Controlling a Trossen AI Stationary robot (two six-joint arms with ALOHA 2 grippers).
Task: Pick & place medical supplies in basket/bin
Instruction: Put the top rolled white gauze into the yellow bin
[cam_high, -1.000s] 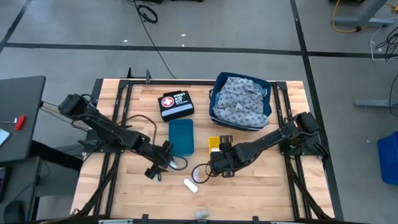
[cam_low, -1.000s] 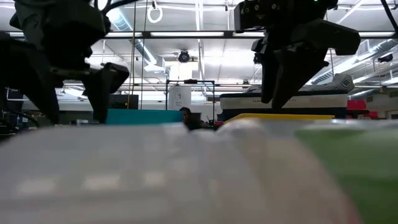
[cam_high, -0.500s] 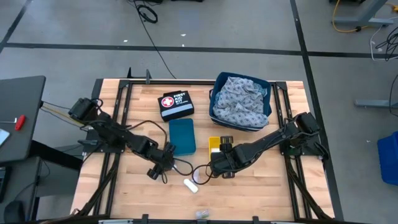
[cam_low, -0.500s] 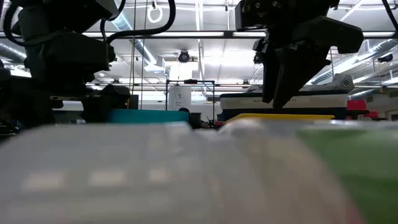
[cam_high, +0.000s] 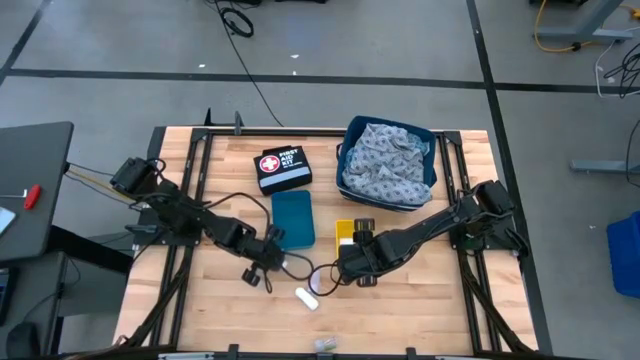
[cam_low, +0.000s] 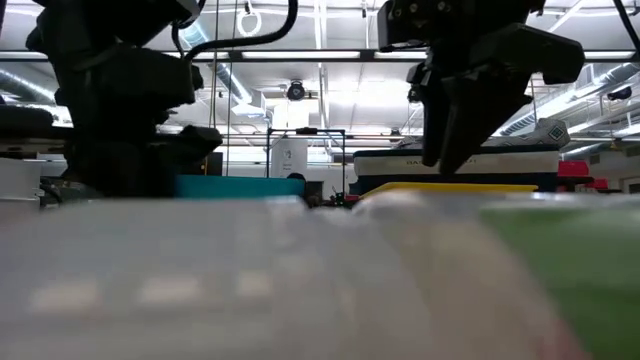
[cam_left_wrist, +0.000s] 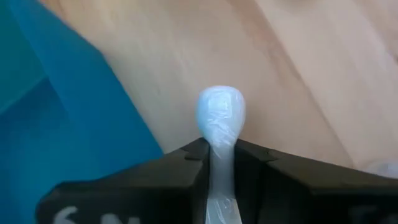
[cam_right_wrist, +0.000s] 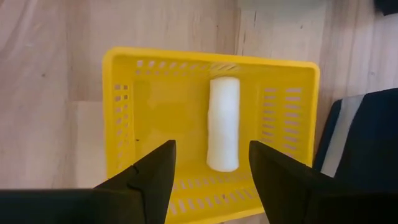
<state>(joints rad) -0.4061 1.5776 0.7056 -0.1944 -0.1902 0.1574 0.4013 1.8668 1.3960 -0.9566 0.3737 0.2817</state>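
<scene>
Left wrist view: left gripper (cam_left_wrist: 222, 163) clamped on a slim white item, rounded end protruding past the fingers, held above bare wood beside the teal bin (cam_left_wrist: 56, 124). Right wrist view: right gripper (cam_right_wrist: 212, 163) with fingers spread apart and empty, poised directly over the yellow basket (cam_right_wrist: 118, 118), where a gauze roll (cam_right_wrist: 224, 123) lies lengthwise on the floor. High view: left gripper (cam_high: 262, 270) just in front of the teal bin (cam_high: 292, 218), right gripper (cam_high: 352, 262) near the yellow basket (cam_high: 344, 231); a further loose roll (cam_high: 306, 297) on the planks between and in front of both grippers; patterned cloths (cam_high: 388, 160) heaped in the blue tub (cam_high: 347, 135) toward the back right; black first aid pouch (cam_high: 283, 168) at the back centre. For a clean placement, probably best to carry the held item fully over a container rim before opening, keeping clear of the right arm already occupying the basket. Surface: pale wooden slat table (cam_high: 200, 300) on a dark frame. Room: grey floor with dark tape lines and cables; low view mostly blocked by blurred near objects, ceiling lights and shelving beyond.
</scene>
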